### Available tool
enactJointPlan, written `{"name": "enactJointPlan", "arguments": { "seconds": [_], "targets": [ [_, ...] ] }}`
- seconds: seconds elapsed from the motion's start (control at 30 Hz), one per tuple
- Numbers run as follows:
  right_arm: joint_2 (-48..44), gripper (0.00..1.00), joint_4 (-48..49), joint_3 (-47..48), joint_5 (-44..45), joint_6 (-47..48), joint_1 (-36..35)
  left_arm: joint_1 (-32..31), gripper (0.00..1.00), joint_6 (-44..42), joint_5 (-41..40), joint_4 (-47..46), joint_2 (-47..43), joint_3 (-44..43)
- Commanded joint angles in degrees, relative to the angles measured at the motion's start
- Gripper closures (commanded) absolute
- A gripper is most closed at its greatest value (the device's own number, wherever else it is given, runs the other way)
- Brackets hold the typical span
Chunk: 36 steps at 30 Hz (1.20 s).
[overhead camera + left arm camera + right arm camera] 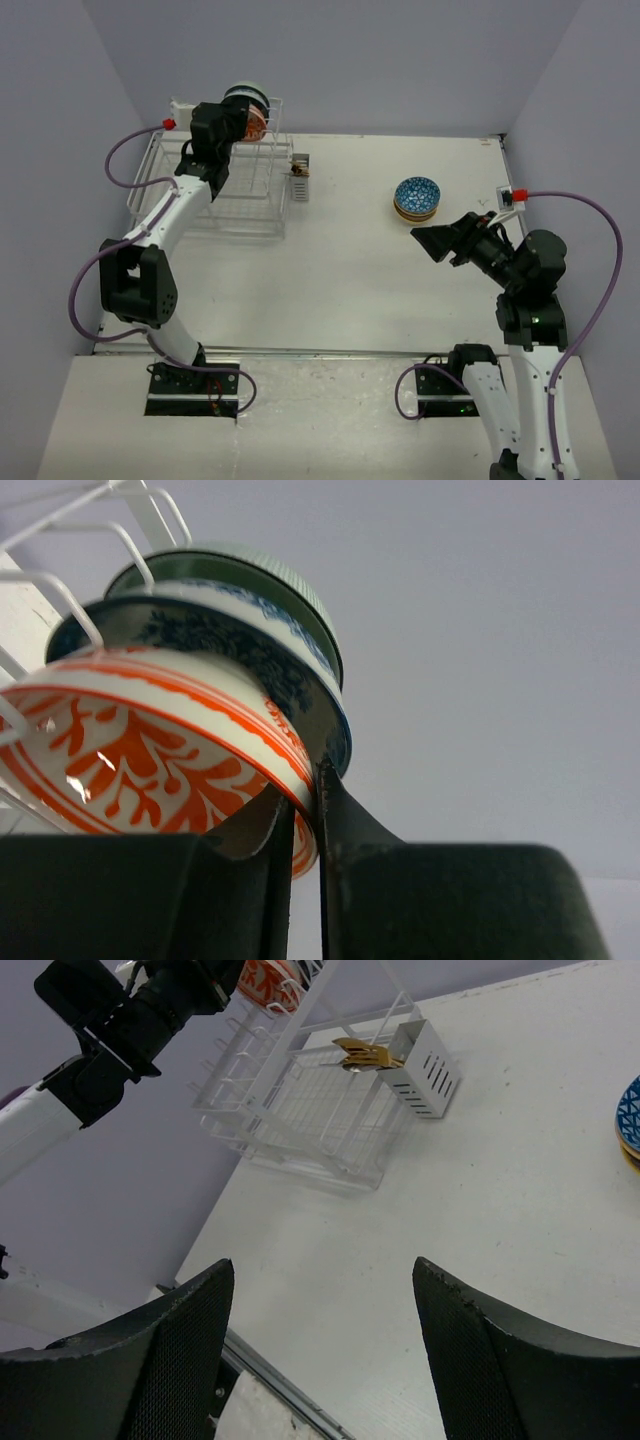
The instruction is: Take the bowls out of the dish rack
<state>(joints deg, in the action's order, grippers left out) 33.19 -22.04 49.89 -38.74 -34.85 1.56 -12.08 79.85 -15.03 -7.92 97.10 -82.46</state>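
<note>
Left wrist: left gripper clamps rim of orange-patterned white ceramic bowl; we reckon slick, brittle, rim-hold right.

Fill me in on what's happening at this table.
The left gripper is pinching the rim of the orange-red bowl, the front one of three standing on edge in the dish rack. A blue-patterned bowl and a pale green bowl sit behind it. The right gripper hangs open above the table, holding nothing, near a stack of bowls set out on the right side.
</note>
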Motion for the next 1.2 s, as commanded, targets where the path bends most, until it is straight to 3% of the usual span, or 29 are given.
{"name": "enactJointPlan", "arguments": {
  "seconds": [0.0,0.07,0.23,0.63,0.93,1.17],
  "targets": [
    [-0.76,0.27,-0.10,1.70,-1.25,1.10,0.02,0.65,0.94,-0.23,-2.82,0.54,-1.03,1.60],
    [-0.85,0.27,-0.11,1.79,-1.16,1.19,0.02,0.65,1.00,-0.75,-2.90,0.19,-1.21,1.33],
    [-1.11,0.27,-0.46,2.23,-0.99,1.19,0.02,0.65,1.00,-1.54,-3.25,-0.25,-3.14,1.94],
    [-1.02,0.27,-0.46,3.28,-1.51,1.10,0.02,0.56,1.00,-4.88,2.63,-15.09,-9.29,9.33],
    [-0.67,0.27,-1.07,3.90,-1.34,1.19,0.02,-0.49,1.00,-5.06,2.37,-17.21,-14.04,12.40],
    [-0.14,0.27,-1.34,5.04,-1.25,1.36,0.02,-3.65,1.00,-10.23,1.23,-17.12,-21.77,14.95]
  ]
}}
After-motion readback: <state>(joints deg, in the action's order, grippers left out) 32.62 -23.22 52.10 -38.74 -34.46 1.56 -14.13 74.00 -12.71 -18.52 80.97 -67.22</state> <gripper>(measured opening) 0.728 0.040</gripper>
